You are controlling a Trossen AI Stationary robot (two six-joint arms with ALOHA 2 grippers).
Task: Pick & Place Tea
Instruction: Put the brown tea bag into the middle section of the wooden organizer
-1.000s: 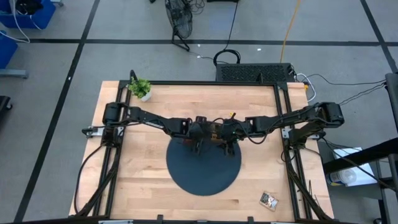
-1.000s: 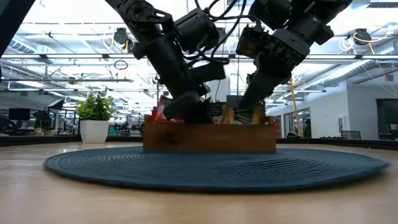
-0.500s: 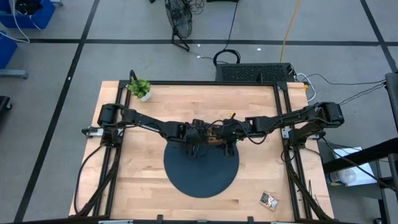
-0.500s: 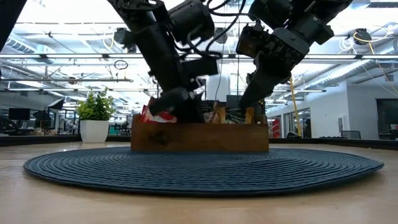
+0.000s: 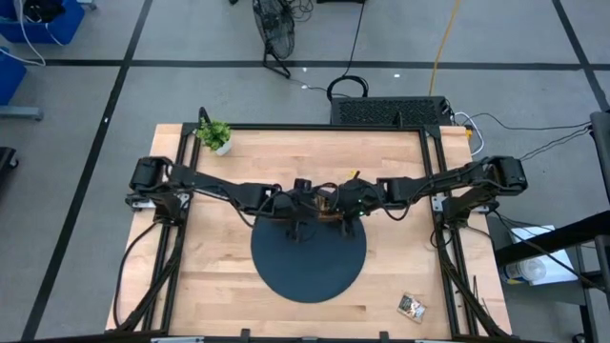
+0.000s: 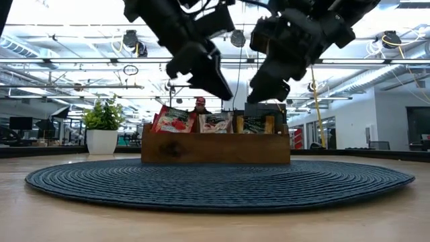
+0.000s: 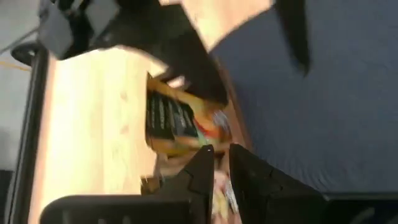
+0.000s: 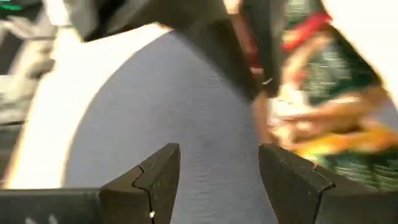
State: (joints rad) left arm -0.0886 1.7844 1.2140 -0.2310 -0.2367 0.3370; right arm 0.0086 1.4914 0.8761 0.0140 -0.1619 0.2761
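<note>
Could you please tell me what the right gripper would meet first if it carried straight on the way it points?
Probably the dark round mat: it fills the gap between the right gripper's open fingers. Depth is unclear; the tea sachets lie off to one side.

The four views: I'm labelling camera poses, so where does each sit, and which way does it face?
High: overhead, straight down on the table, both arms.
Low: table height, level across the round mat to the wooden tray; both arms overhead.
Left wrist: past the left gripper, onto tray and mat.
Right wrist: past the open right gripper, onto mat.
Shared by all: the mat.
</note>
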